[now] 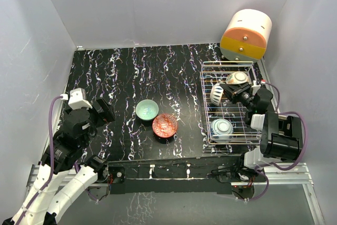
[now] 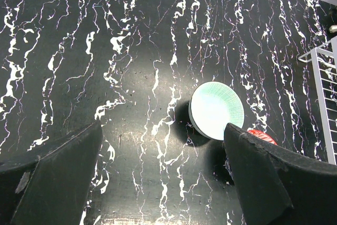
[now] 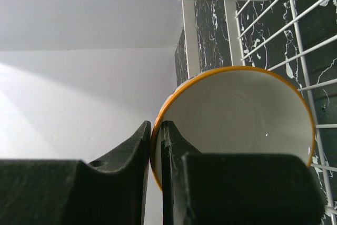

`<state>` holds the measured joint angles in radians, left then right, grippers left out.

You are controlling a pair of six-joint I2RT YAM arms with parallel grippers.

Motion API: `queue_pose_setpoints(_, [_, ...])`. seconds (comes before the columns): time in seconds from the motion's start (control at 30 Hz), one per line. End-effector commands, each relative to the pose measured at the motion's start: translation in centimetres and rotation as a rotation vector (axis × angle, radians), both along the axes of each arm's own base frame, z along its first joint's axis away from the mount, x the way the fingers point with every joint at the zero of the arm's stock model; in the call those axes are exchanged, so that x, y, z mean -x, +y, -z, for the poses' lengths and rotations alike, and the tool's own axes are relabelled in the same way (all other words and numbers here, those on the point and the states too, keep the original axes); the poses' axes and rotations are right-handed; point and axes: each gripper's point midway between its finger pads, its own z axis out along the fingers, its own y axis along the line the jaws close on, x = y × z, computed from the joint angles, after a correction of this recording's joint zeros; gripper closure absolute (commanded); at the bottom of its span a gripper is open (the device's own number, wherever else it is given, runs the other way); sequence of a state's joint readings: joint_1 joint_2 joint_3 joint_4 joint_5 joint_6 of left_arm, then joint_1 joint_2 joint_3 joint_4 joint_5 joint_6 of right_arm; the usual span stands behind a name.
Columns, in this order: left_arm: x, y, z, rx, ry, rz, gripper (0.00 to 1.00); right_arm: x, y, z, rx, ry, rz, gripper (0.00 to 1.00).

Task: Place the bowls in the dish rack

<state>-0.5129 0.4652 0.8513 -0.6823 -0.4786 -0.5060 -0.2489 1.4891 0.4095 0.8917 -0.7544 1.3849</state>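
The silver wire dish rack (image 1: 206, 110) stands at the table's right. My right gripper (image 1: 235, 85) is shut on the rim of the blue-and-white patterned bowl with the orange edge (image 1: 238, 77), holding it on edge at the rack's left side; the wrist view shows its white inside (image 3: 242, 119) pinched between the fingers (image 3: 156, 127). A cream-and-orange bowl rests upside down at the rack's far end, and a pale blue bowl (image 1: 221, 127) lies nearer. The mint green bowl (image 1: 147, 109) and the red-orange bowl (image 1: 165, 125) sit on the table. My left gripper (image 1: 105, 110) is open and empty, left of the mint bowl (image 2: 216, 110).
A cream-and-orange rounded drawer box (image 1: 246, 35) stands behind the rack at the back right. Grey walls close in the table on three sides. The rack's white wire edge (image 2: 324, 77) shows at the right of the left wrist view, with a sliver of the red-orange bowl (image 2: 261, 134).
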Motion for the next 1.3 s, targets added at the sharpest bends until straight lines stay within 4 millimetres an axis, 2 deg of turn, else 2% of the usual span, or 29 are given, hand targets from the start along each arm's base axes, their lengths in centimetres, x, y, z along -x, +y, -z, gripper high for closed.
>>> queue_pose_setpoints(0.0, [0.2, 0.0, -1.2, 0.009, -0.027, 0.007, 0.03, 1.4, -1.0, 4.2, -0.006, 0.137, 0.017, 0.86])
queue_pose_setpoints(0.13, [0.2, -0.1, -1.1, 0.013, -0.024, 0.011, 0.03, 2.7, -0.4, 4.4, -0.116, 0.127, -0.029, 0.88])
queue_pose_setpoints(0.3, [-0.1, -0.4, -0.9, 0.012, -0.016, 0.016, 0.03, 3.0, 0.2, 2.7, -0.246, 0.051, -0.086, 0.88])
queue_pose_setpoints(0.37, [-0.3, -0.5, -0.9, 0.010, -0.014, 0.017, 0.03, 2.9, 0.2, 2.1, -0.282, 0.027, -0.097, 0.88])
queue_pose_setpoints(0.53, [-0.7, -0.8, -1.3, 0.012, -0.014, 0.021, 0.03, 2.6, 0.1, 2.4, -0.308, 0.039, -0.099, 0.88])
queue_pose_setpoints(0.7, [-1.0, -1.1, -1.6, 0.020, -0.024, 0.024, 0.03, 1.6, -0.2, 1.8, -0.309, 0.035, -0.089, 0.88])
queue_pose_setpoints(0.8, [-1.1, -1.3, -1.7, 0.024, -0.022, 0.030, 0.03, 1.4, -0.3, 2.9, -0.271, 0.087, -0.064, 0.80])
queue_pose_setpoints(0.9, [-1.1, -1.3, -1.8, 0.024, -0.023, 0.032, 0.03, 0.2, -0.9, 2.1, -0.159, 0.054, -0.039, 0.73])
queue_pose_setpoints(1.07, [-0.9, -0.9, -1.9, 0.015, -0.025, 0.025, 0.03, -0.8, -2.3, 2.1, 0.031, 0.089, 0.023, 0.52])
queue_pose_setpoints(1.27, [-0.6, -0.8, -1.6, 0.025, -0.032, 0.022, 0.03, -2.0, -4.3, 0.8, 0.237, 0.117, 0.088, 0.46])
